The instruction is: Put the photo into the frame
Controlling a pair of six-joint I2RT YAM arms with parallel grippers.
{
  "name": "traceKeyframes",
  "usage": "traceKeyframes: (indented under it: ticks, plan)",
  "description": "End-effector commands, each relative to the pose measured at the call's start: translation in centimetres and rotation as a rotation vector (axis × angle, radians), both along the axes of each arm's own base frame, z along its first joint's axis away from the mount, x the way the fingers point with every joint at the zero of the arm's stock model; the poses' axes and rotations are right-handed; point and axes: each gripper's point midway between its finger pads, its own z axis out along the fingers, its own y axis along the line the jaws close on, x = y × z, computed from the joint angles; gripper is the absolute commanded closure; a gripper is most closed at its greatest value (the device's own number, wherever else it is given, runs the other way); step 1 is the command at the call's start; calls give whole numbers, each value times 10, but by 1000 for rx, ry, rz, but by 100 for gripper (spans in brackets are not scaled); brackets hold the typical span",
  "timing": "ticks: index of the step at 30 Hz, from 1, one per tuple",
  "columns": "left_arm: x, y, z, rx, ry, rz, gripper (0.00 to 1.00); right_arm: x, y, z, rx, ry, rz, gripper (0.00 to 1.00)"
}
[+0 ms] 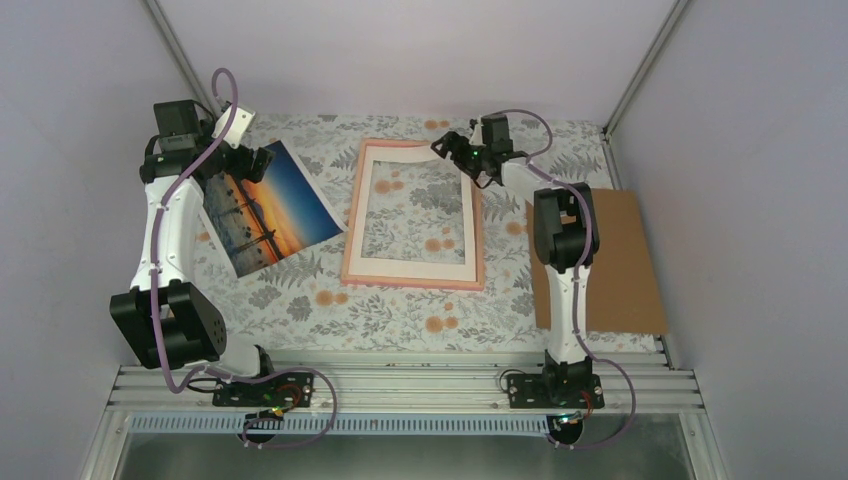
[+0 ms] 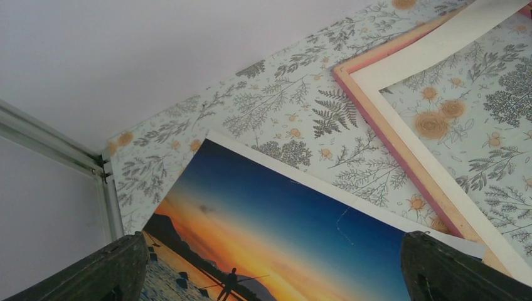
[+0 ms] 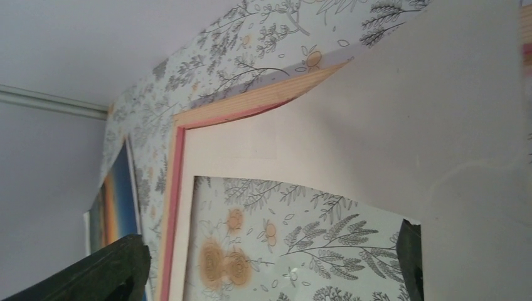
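Left gripper [image 2: 273, 243] hangs released, spread wide above the photo [image 1: 275, 210], which lies flat at nine o'clock of the frame [image 1: 412, 285], one corner reaching its pink edge. Pinching a flat glossy print could make it skid or crease. Right gripper [image 1: 465, 160], also spread, sits at the frame's one o'clock corner with the lifted cream mat [image 1: 415, 268] over one finger; bumping it might shift the frame.

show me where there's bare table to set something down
Widest bare patch: the near strip between the frame and the rail. A narrower strip lies between frame and brown board, partly under the right arm. Crowded left: photo corner almost touches frame.
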Motion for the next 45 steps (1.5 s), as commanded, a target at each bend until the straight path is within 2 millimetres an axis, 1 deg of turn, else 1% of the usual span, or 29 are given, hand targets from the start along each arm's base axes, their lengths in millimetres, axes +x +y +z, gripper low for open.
traceKeyframes:
  ticks: [1, 2, 5, 17, 23, 28, 34, 39, 45]
  plan:
    - [2, -4, 4, 0, -15, -17, 0, 4, -6, 34, -108, -78, -46, 2]
    - [1, -4, 4, 1, -16, -17, 0, 5, -6, 37, -126, -89, -50, 0]
    - [1, -4, 3, 0, -17, -18, 0, 6, -8, 41, -169, -101, -60, 0]
    - [4, -5, 5, -4, -34, -28, 0, 3, -17, 36, -301, -108, -67, 0]
    - [3, -5, 5, -4, -40, -27, 0, 1, -25, 35, -353, -110, -75, 0]
    - [1, -5, 3, 0, -38, -21, 0, -1, -28, 35, -368, -113, -75, 0]
    - [0, -3, 5, 5, -39, -12, 0, 1, -30, 36, -395, -122, -78, 0]
    - [0, -1, 2, 14, -33, 0, 0, 0, -40, 36, -424, -118, -84, 0]
    - [2, -1, 3, 0, -28, 4, 0, -3, -51, 33, -400, -95, -85, 0]
